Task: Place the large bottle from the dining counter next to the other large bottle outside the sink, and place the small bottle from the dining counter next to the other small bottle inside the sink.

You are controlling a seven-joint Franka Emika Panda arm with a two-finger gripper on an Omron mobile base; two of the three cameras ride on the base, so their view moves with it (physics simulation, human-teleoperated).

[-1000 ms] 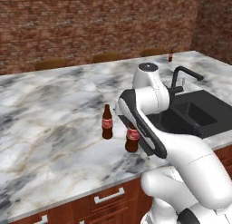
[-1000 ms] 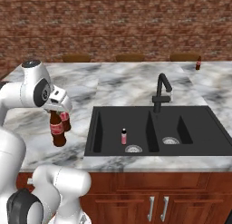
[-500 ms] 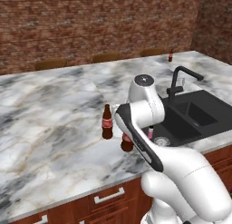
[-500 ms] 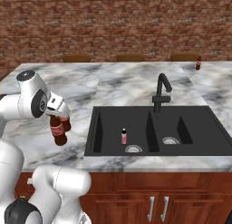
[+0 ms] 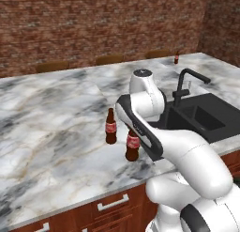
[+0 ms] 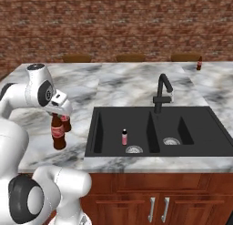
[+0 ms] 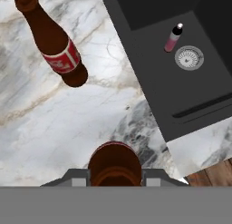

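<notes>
Tool (image 7: 115, 175) clamped on large bottle's (image 5: 132, 145) neck, bottle upright, long axis vertical, mouth up.

Two tall dark brown cola bottles, red-labelled — one (image 5: 110, 126) upright on grey-white veined marble counter (image 5: 51, 113) left of black rectangular sink (image 6: 150, 133), other (image 5: 132, 145) just beside it. Small pale pink bottle (image 6: 124, 137) upright inside sink near round drain. Small dark brown bottle (image 6: 199, 63) upright — far beyond sink.

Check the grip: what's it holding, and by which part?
The gripper is closed on a large brown bottle, gripped at the neck just under the top.
</notes>
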